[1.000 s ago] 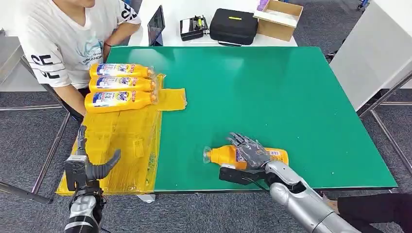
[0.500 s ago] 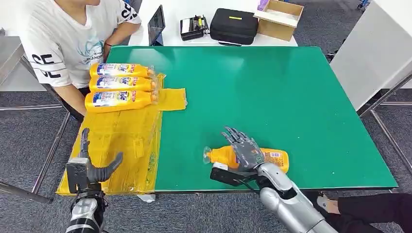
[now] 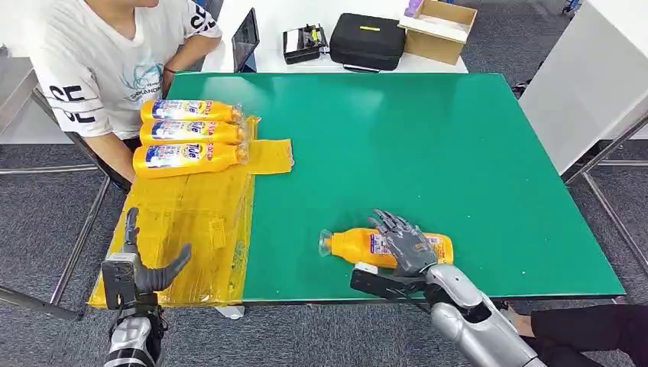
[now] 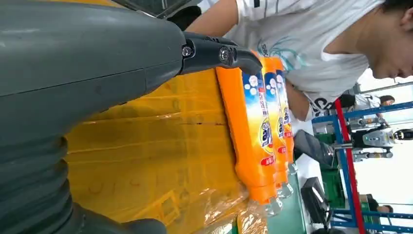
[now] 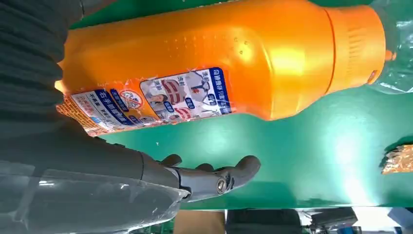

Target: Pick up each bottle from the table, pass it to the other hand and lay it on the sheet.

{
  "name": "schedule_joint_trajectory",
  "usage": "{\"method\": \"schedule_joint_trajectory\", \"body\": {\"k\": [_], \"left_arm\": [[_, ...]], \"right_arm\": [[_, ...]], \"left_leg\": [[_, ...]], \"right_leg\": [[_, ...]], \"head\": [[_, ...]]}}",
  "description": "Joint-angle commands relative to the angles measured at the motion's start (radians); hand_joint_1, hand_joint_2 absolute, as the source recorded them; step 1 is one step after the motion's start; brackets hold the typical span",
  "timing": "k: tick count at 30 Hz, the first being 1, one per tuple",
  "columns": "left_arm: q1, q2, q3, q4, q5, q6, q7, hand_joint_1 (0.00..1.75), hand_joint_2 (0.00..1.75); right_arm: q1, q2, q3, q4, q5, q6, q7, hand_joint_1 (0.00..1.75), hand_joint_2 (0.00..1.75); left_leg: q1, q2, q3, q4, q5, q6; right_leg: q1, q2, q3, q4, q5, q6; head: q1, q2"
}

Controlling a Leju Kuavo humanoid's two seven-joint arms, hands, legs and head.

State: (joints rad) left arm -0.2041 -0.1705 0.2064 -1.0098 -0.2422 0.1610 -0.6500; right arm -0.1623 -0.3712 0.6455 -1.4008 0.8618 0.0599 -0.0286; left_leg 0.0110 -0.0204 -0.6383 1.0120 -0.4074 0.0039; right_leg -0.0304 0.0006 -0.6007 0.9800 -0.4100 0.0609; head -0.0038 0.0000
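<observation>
Head view: three bottles (image 3: pixel 191 136) on sheet (image 3: pixel 191 222), one bottle (image 3: pixel 359 245) under spread, empty right hand (image 3: pixel 405 243).

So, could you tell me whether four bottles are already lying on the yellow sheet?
No, three bottles lie on the yellow sheet; the fourth bottle lies on the green table.

Three bottles (image 3: pixel 191 135) lie side by side on the sheet's (image 3: pixel 191 229) far end; a fourth bottle (image 3: pixel 359 245) lies on the table (image 3: pixel 428 138), right of it.

Silver arms (image 3: pixel 477 325); dark grey hands (image 3: pixel 405 245)
</observation>
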Motion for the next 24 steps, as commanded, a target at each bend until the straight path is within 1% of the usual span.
{"method": "schedule_joint_trajectory", "body": {"k": [1, 2, 3, 6, 8, 9, 10, 15, 16, 17, 21, 24], "left_arm": [[-0.027, 0.004, 0.008, 0.053, -0.001, -0.013, 0.011, 0.00, 1.75], [-0.027, 0.005, 0.008, 0.056, -0.002, -0.011, 0.013, 0.00, 1.75], [-0.028, 0.007, 0.007, 0.057, -0.004, -0.008, 0.014, 0.00, 1.75], [-0.025, 0.008, 0.010, 0.055, -0.002, -0.012, 0.014, 0.00, 1.75], [-0.024, 0.006, 0.010, 0.057, -0.001, -0.014, 0.014, 0.00, 1.75], [-0.024, 0.006, 0.010, 0.060, -0.001, -0.016, 0.014, 0.00, 1.75], [-0.025, 0.006, 0.010, 0.063, -0.001, -0.016, 0.014, 0.00, 1.75], [-0.036, 0.009, 0.001, 0.080, -0.001, -0.018, 0.015, 0.00, 1.75], [-0.036, 0.008, 0.000, 0.082, -0.001, -0.018, 0.016, 0.00, 1.75], [-0.035, 0.009, -0.003, 0.083, -0.001, -0.019, 0.017, 0.00, 1.75], [-0.031, 0.009, -0.003, 0.082, 0.000, -0.017, 0.020, 0.00, 1.75], [-0.032, 0.009, -0.003, 0.082, 0.002, -0.016, 0.022, 0.00, 1.75]], "right_arm": [[-0.008, -0.027, 0.011, 0.010, -0.019, 0.038, 0.002, 0.00, 1.75], [-0.003, -0.038, 0.010, 0.005, -0.019, 0.037, 0.001, 0.00, 1.75], [0.003, -0.045, 0.006, -0.009, -0.021, 0.033, 0.001, 0.00, 1.75], [0.009, -0.062, -0.005, -0.032, -0.024, 0.041, 0.014, 0.00, 1.75], [0.008, -0.068, -0.008, -0.028, -0.025, 0.047, 0.019, 0.00, 1.75], [0.008, -0.069, -0.010, -0.023, -0.026, 0.049, 0.020, 0.00, 1.75], [0.008, -0.067, -0.014, -0.018, -0.026, 0.050, 0.021, 0.00, 1.75], [-0.019, -0.069, -0.012, 0.053, -0.043, 0.082, 0.031, 0.00, 1.75], [-0.023, -0.071, -0.014, 0.061, -0.046, 0.084, 0.032, 0.00, 1.75], [-0.026, -0.071, -0.019, 0.071, -0.050, 0.085, 0.034, 0.00, 1.75], [-0.028, -0.069, -0.028, 0.086, -0.051, 0.085, 0.037, 0.00, 1.75], [-0.029, -0.065, -0.032, 0.095, -0.055, 0.089, 0.043, 0.00, 1.75]], "left_leg": [[0.000, 0.002, 0.003, 0.000, -0.001, 0.000], [0.001, 0.002, 0.005, 0.000, -0.002, 0.000], [0.000, 0.000, 0.003, 0.000, -0.001, 0.000], [0.001, 0.001, 0.005, 0.000, -0.002, 0.000], [0.000, 0.001, 0.002, 0.000, -0.001, 0.000], [0.000, 0.002, 0.004, 0.000, -0.002, 0.000], [0.000, 0.001, 0.002, 0.000, -0.001, 0.000], [0.001, 0.002, 0.005, 0.000, -0.002, 0.000], [0.000, 0.002, 0.003, -0.001, -0.001, 0.000], [0.001, 0.003, 0.006, 0.000, -0.002, 0.000], [0.000, 0.001, 0.003, -0.001, -0.001, 0.000], [0.000, 0.002, 0.005, 0.000, -0.002, 0.000]], "right_leg": [[0.001, 0.000, 0.003, -0.001, -0.001, -0.003], [0.002, 0.000, 0.006, -0.001, -0.002, -0.004], [0.001, -0.001, 0.003, -0.001, -0.001, -0.002], [0.001, -0.001, 0.005, -0.001, -0.002, -0.004], [0.000, 0.000, 0.002, 0.000, -0.001, -0.002], [0.001, 0.000, 0.004, 0.000, -0.002, -0.003], [0.000, 0.000, 0.002, -0.001, -0.001, -0.002], [0.001, 0.000, 0.005, -0.001, -0.001, -0.004], [0.001, 0.001, 0.003, -0.001, -0.001, -0.003], [0.001, 0.001, 0.006, -0.002, -0.001, -0.004], [0.000, 0.000, 0.003, -0.001, 0.000, -0.002], [0.001, 0.000, 0.005, -0.001, -0.001, -0.003]], "head": [[0.000, 0.000], [0.000, 0.000], [0.000, 0.000], [0.000, 0.000], [0.000, 0.000], [0.000, 0.000], [0.000, 0.000], [0.000, 0.000], [0.000, 0.000], [0.000, 0.000], [0.000, 0.000], [0.000, 0.000]]}}
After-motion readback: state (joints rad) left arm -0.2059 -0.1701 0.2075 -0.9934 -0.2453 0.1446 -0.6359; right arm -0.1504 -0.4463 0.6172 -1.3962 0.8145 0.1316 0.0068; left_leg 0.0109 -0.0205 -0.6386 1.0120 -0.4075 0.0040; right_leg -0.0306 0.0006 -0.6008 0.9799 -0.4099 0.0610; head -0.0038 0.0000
